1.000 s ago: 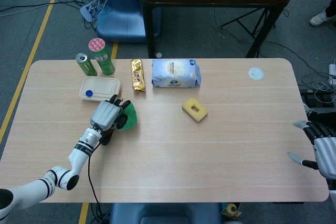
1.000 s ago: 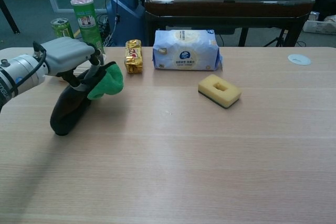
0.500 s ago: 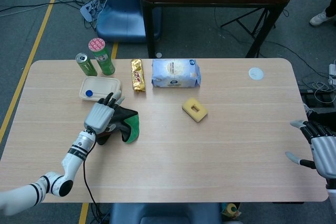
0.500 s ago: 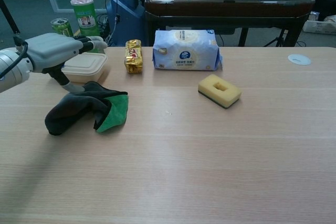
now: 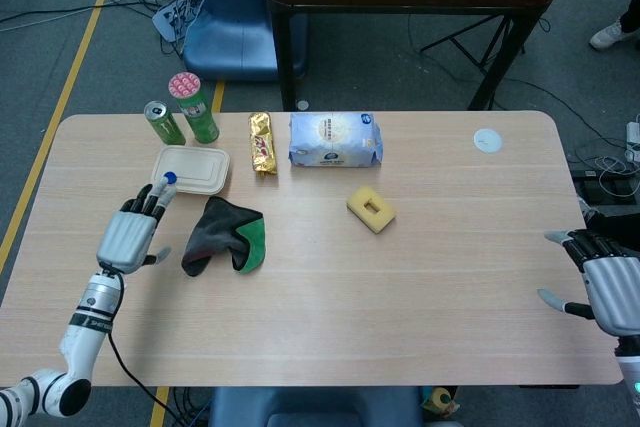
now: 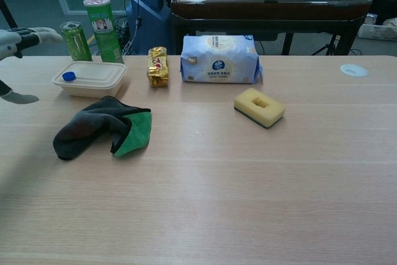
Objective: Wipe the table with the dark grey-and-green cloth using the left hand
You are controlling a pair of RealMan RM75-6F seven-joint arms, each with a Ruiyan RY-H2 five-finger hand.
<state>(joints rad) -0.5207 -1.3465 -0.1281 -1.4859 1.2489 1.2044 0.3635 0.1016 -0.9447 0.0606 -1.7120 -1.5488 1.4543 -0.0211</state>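
Observation:
The dark grey-and-green cloth (image 5: pixel 224 237) (image 6: pixel 104 132) lies crumpled on the table, green side showing at its right edge. My left hand (image 5: pixel 133 231) (image 6: pixel 15 41) is to the left of the cloth, apart from it, fingers spread and holding nothing. In the chest view only its fingertips show at the left edge. My right hand (image 5: pixel 604 290) hangs open past the table's right front edge, far from the cloth.
A beige lunch box (image 5: pixel 190 168) (image 6: pixel 90 78) sits just behind the cloth. Behind it stand a green can (image 5: pixel 163 123) and a green tube (image 5: pixel 194 107). A gold snack bar (image 5: pixel 262 142), a tissue pack (image 5: pixel 335 139), a yellow sponge (image 5: pixel 371 209) and a white disc (image 5: pixel 487 140) lie further right.
My left hand let go of the cloth, which dropped crumpled on the table, and then drew back to the left, away from it. The right hand barely moved.

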